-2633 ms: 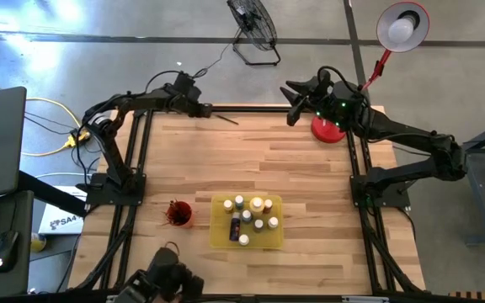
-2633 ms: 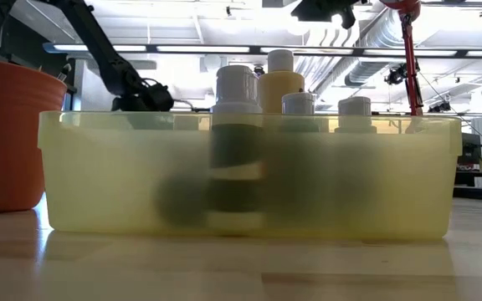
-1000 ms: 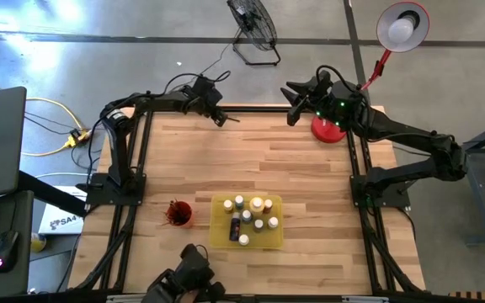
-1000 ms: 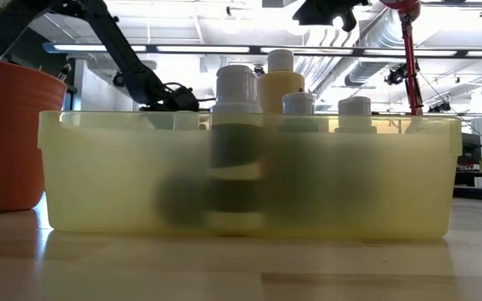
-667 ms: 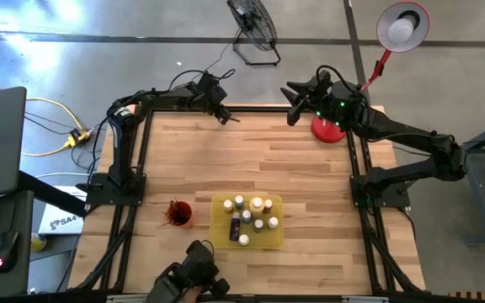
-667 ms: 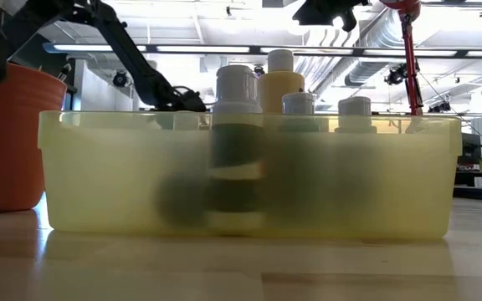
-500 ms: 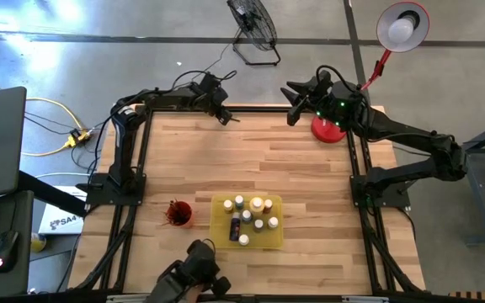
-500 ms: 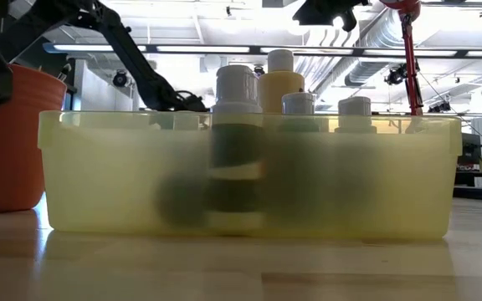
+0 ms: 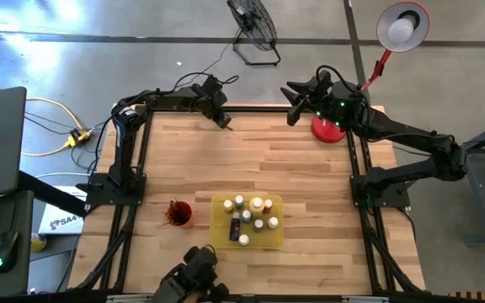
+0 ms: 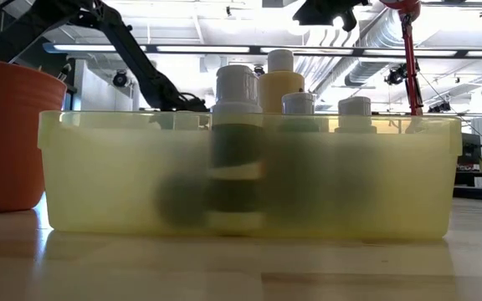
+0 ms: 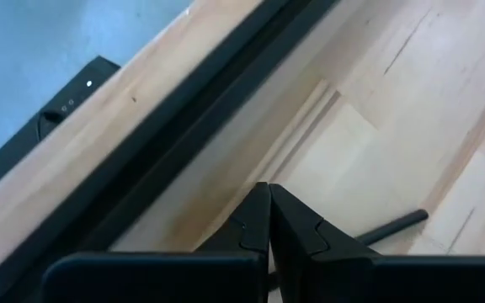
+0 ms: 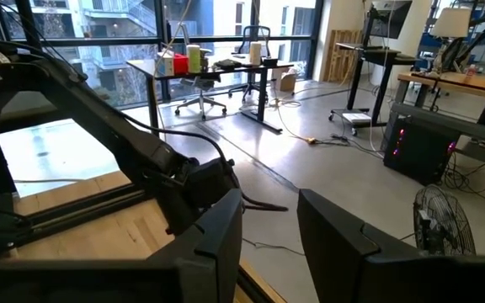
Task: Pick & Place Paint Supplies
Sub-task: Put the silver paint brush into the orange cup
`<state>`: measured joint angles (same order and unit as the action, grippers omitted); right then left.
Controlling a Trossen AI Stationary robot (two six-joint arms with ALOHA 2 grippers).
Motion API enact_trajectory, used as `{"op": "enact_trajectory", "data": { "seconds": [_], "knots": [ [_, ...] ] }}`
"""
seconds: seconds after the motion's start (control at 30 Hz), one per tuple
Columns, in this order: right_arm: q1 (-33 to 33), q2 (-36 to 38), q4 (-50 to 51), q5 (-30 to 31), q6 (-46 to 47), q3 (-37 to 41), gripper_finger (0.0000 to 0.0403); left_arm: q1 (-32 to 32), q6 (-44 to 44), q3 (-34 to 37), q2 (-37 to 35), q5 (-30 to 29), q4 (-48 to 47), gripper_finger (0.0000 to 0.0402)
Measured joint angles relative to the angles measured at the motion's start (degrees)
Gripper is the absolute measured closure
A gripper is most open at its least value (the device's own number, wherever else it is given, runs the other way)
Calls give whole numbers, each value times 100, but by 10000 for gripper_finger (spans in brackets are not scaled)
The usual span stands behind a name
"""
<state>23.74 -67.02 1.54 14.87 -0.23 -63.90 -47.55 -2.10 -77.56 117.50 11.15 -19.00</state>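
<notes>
Several small pale-capped paint bottles stand in the translucent yellow plastic tray. Left gripper, fingers pressed together, holds a thin dark paintbrush; right gripper half-open, empty.

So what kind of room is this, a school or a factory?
Probably a robotics lab or workshop. There are office desks with chairs by big windows, exposed ceiling ducts overhead, and a floor fan standing on bare concrete.

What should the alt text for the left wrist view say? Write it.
The left gripper, its dark jaws pressed shut, hovers over the pale wooden table near a black frame rail. A thin dark paintbrush is held in the jaws.
</notes>
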Motion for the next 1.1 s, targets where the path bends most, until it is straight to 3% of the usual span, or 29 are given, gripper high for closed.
{"op": "enact_trajectory", "data": {
  "seconds": [0.57,0.67,0.87,1.1],
  "knots": [
    [-1,0,-1,-4,-3,-1,294,461,25,58,-256,151,-620,402],
    [0,0,-1,-4,-7,-2,294,473,-721,-39,-538,-119,-473,402],
    [1,0,2,-26,-4,0,294,342,-3231,-713,-827,-1284,-1874,402],
    [1,2,172,-48,-4,0,294,-176,-4439,-879,-750,-463,-2864,402]
  ]
}}
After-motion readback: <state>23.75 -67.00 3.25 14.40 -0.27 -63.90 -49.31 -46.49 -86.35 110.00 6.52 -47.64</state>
